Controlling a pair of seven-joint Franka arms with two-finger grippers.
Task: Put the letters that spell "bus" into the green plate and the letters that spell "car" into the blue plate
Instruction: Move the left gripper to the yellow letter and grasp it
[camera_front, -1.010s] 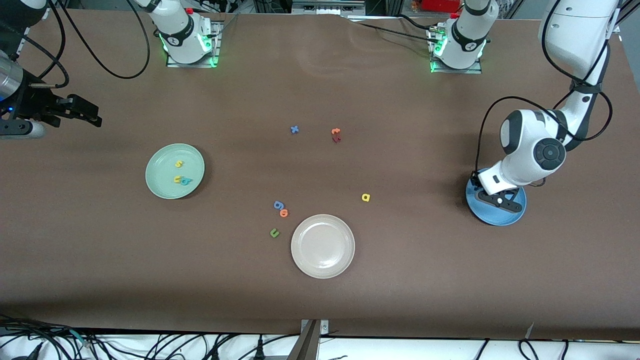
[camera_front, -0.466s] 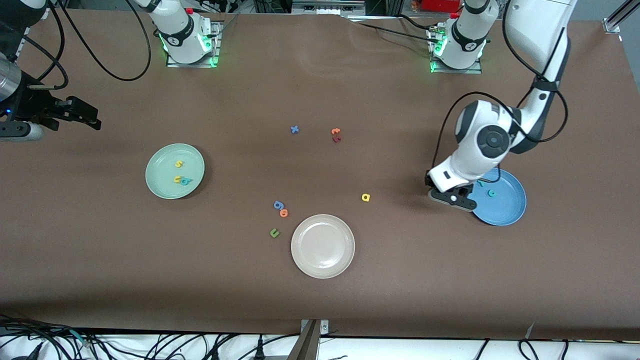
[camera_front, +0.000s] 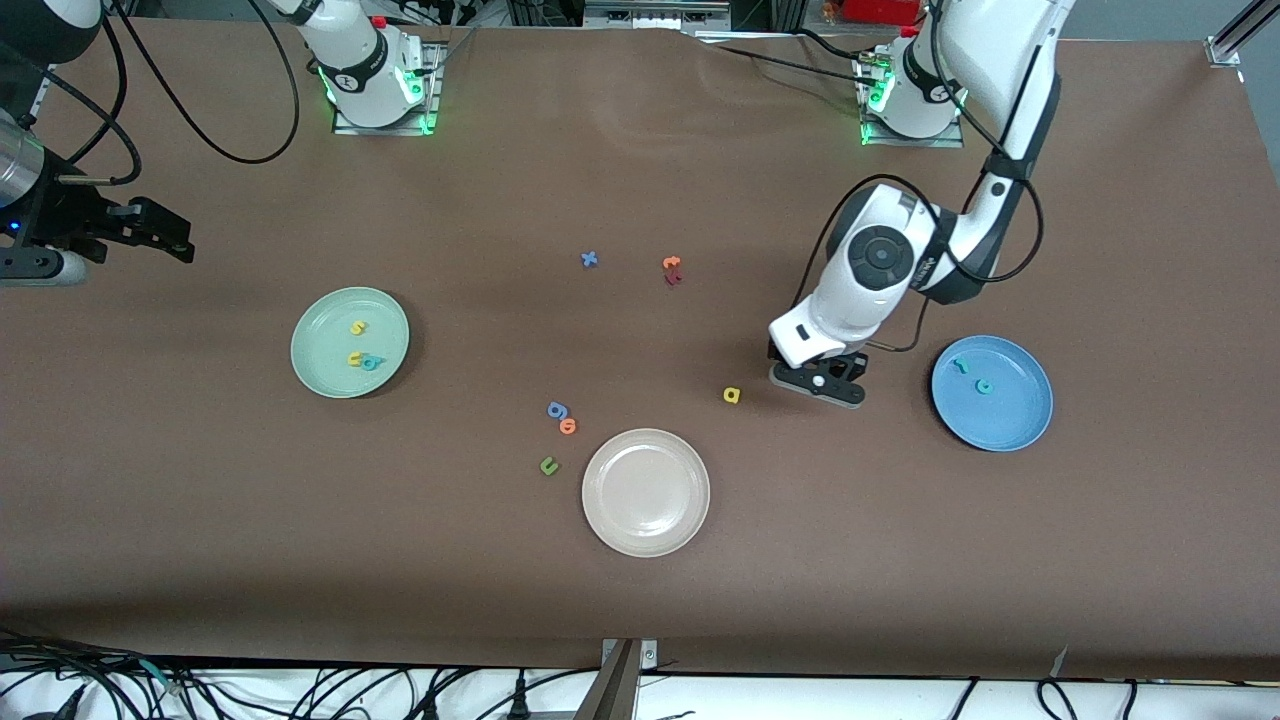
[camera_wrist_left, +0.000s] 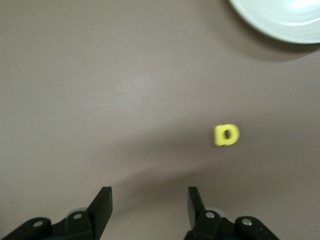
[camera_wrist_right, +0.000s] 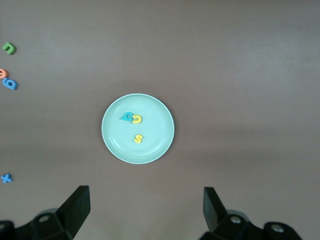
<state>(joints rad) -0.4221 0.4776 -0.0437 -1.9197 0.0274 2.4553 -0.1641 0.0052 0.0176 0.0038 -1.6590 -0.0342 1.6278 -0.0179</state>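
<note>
The green plate (camera_front: 322, 372) (camera_wrist_right: 155, 115) holds a yellow "s" (camera_front: 357, 327) (camera_wrist_right: 138, 138), a yellow "u" (camera_front: 355, 359) (camera_wrist_right: 136, 119) and a teal "b" (camera_front: 372, 362) (camera_wrist_right: 127, 117). In the blue plate (camera_front: 1020, 415) lie a teal "r" (camera_front: 961, 366) and a teal "c" (camera_front: 984, 386). A yellow "a" (camera_front: 731, 395) (camera_wrist_left: 226, 134) lies on the table between the blue plate and the beige plate. My left gripper (camera_front: 818, 385) (camera_wrist_left: 149, 200) hangs open and holds nothing, over bare table between the "a" and the blue plate. My right gripper (camera_front: 165, 235) (camera_wrist_right: 146, 200) waits open beside the green plate.
A beige plate (camera_front: 645, 520) (camera_wrist_left: 280, 20) sits nearest the front camera. Beside it lie a blue "g" (camera_front: 556, 409), an orange "e" (camera_front: 568, 427) and a green "u" (camera_front: 548, 465). A blue "x" (camera_front: 589, 259) and orange and dark red letters (camera_front: 671, 268) lie mid-table.
My left arm has swung from over the blue plate toward the yellow "a", and its jaws have opened. The teal "r" and "c" now show in the blue plate. The right arm barely moved.
</note>
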